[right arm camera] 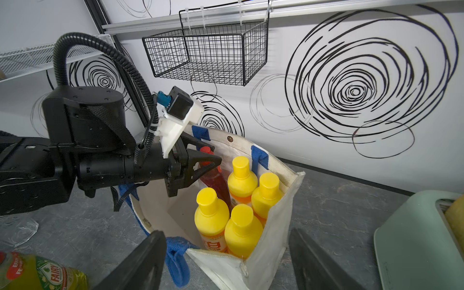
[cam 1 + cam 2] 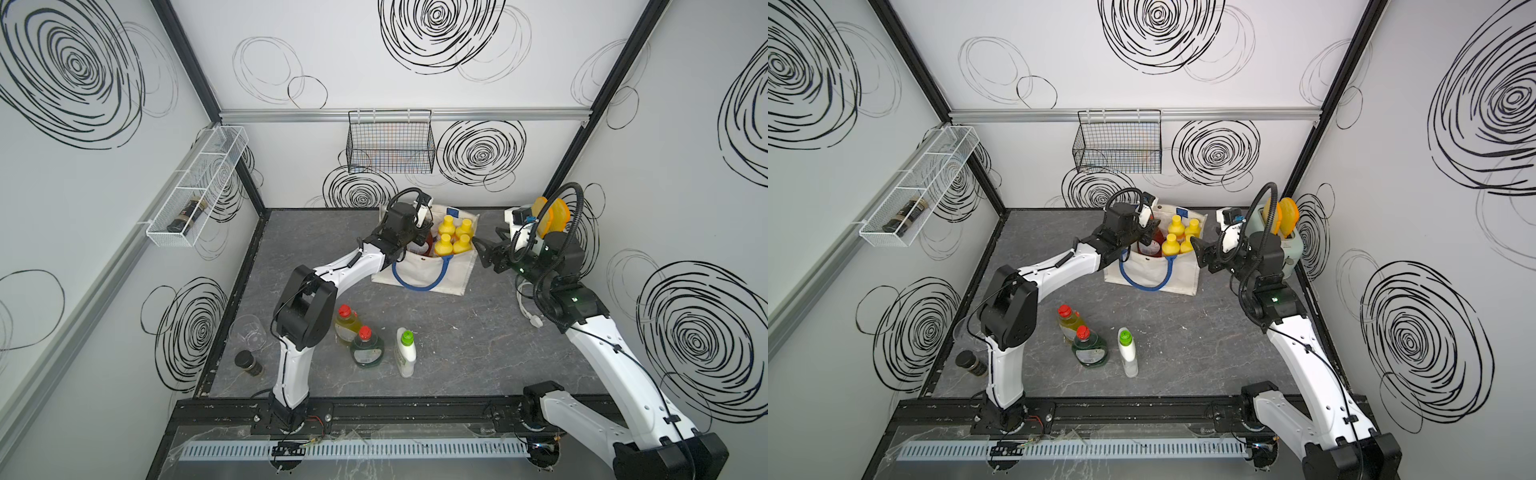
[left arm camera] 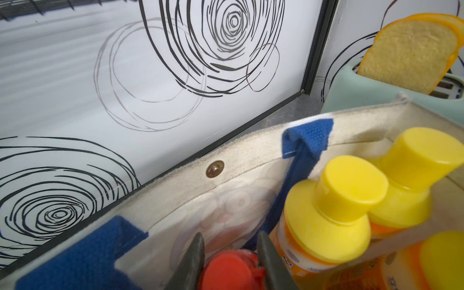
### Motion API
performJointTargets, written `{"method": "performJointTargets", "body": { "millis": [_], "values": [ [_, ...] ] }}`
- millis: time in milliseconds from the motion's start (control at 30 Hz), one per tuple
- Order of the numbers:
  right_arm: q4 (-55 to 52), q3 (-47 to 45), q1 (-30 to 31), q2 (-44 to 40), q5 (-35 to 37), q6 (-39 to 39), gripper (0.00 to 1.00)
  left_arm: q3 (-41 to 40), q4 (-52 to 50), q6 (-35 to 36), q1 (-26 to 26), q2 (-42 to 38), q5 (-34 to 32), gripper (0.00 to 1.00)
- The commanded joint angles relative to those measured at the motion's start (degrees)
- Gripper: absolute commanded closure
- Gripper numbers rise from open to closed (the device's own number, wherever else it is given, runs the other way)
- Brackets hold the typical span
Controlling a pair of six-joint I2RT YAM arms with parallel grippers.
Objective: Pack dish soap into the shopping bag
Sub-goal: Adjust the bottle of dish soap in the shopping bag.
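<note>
Open tabletop fronts shopping bag; left jaws seemingly pinch red cap.

Basket: black wire basket, hung on back-wall rail, upper centre of frame.
Rack: white mesh wall rack, upper left; dark jar lying in end compartment nearest cam.
Glass: clear drinking glass, lower left, next to 2nd dark lidded jar.
Toaster: mint-green toaster, right of centre; 2 bread slices sticking up.
Table: grey marbled tabletop.

White walls carry black scribbled swirls. A black wire basket hangs above the grey marbled bench's rear edge.
</note>
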Motion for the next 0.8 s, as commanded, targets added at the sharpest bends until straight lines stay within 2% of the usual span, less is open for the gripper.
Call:
{"method": "performJointTargets", "body": {
  "millis": [0, 200, 333, 767],
  "values": [
    [1.5, -0.6, -0.1, -0.9, -1.0, 0.3, 0.18, 2.4, 8.9, -1.8, 0.6, -0.4, 2.6, 0.79],
    [1.8, -1.1, -0.1, -1.2, -1.4, 0.4, 0.17, 4.4, 5.8, -4.0, 1.5, 0.6, 4.8, 0.65],
    [1.9, -0.9, -0.2, -1.2, -1.9, 0.3, 0.16, 5.4, 3.4, -3.7, 1.5, 0.5, 4.5, 0.5],
    [2.5, -0.4, -0.1, -1.1, -3.0, 0.3, 0.14, 8.0, -1.9, -4.7, 1.3, -2.1, 4.7, 0.39]
  ]
}}
